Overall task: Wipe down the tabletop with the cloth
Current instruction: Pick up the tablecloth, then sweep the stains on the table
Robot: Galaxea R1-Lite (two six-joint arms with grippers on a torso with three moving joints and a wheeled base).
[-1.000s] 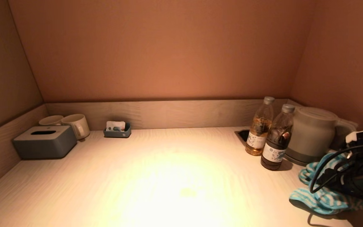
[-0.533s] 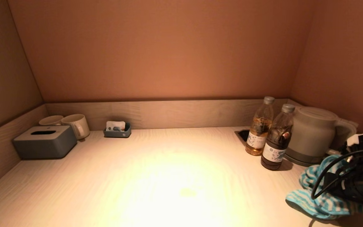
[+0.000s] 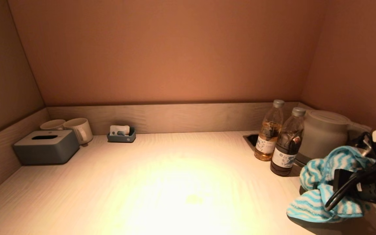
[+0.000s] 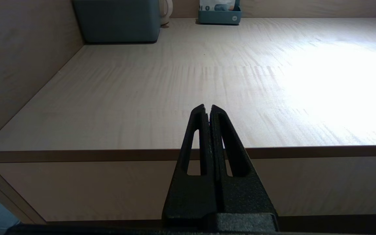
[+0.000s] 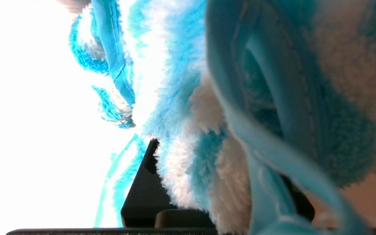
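A blue-and-white striped cloth (image 3: 321,186) hangs bunched from my right gripper (image 3: 341,182) at the right edge of the pale wooden tabletop (image 3: 175,182), lifted off the surface beside the bottles. In the right wrist view the fluffy cloth (image 5: 240,107) fills the picture and wraps the gripper (image 5: 214,182), whose jaws are shut on it. A small yellowish stain (image 3: 194,198) sits mid-table near the front. My left gripper (image 4: 207,109) is shut and empty, parked just off the table's front left edge; it does not show in the head view.
Two bottles (image 3: 282,143) and a grey kettle (image 3: 323,138) stand at the back right, close to the cloth. A grey tissue box (image 3: 46,146), two mugs (image 3: 72,129) and a small blue tray (image 3: 121,134) line the back left. Walls enclose three sides.
My right gripper has risen and moved a little left, lifting the cloth off the tabletop. The cloth now hangs higher, in front of the kettle. The left arm has not moved.
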